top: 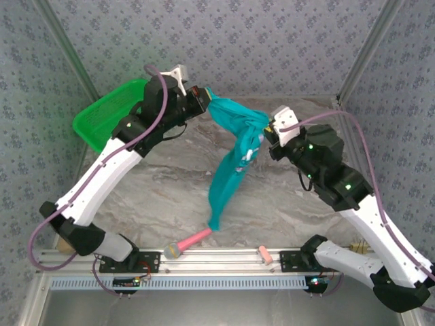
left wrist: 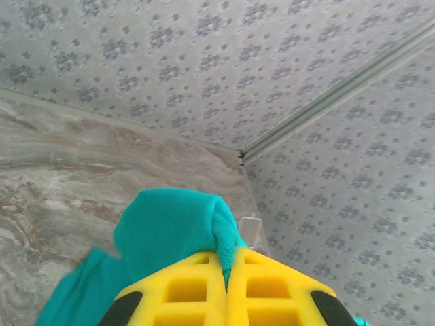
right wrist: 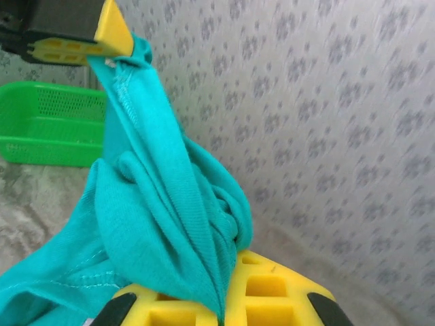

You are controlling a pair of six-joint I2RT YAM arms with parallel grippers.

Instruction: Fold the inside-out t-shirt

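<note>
Aloft, left fingers and right fingers pinch the t-shirt, label illegible.

Left fingers pinched on teal t-shirt; marble tabletop behind.

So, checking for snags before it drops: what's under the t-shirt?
Marbled table shows on both sides of the held-up t-shirt; a pink-handled object lies by its lowest tip. The strip of table directly beneath the cloth is covered.

No legible text, no readable labels, brands, numbers or signs
</note>
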